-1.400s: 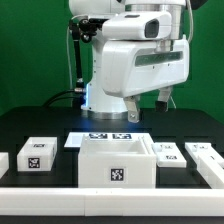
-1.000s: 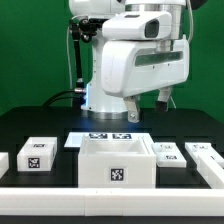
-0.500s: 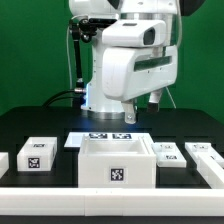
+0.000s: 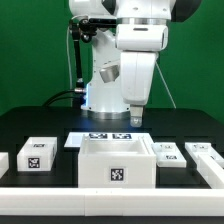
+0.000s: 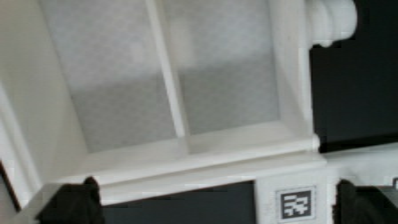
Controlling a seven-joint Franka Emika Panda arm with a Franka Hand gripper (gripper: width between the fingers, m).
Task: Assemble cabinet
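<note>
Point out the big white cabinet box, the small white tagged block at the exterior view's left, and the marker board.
large white plastic cabinet box (image 4: 117, 172): exterior view, front-face tag.
small white tagged block (image 4: 38, 156): exterior view, front-face tag.
thin flat white marker board (image 4: 75, 139): exterior view, bare edge beside cabinet.

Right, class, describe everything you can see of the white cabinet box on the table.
The cabinet is an open-topped white box, plastic-looking, standing upright on the black table. One black-and-white square tag sits on its front face. The wrist view shows a thin inner wall dividing it into empty-looking compartments. Only the table is seen touching it.
</note>
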